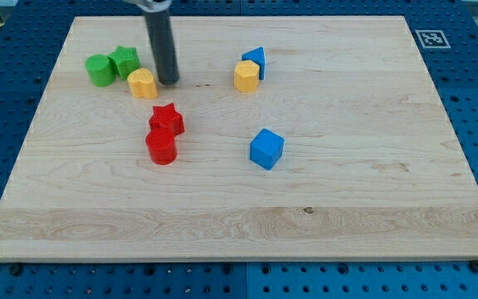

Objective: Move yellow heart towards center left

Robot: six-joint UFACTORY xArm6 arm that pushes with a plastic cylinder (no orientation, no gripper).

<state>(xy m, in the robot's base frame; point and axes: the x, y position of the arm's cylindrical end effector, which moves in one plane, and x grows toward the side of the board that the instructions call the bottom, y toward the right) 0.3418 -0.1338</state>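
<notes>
Wooden board on a blue perforated table. My tip rests on the board just at the view's right of the yellow heart, touching or nearly touching it; being a bare rod, it grasps nothing. The heart lies in the upper left region, beside a green star and green cylinder. Below it: red star and red cylinder, touching. Centre top: yellow hexagonal block against a blue triangular block. Centre: blue cube.
</notes>
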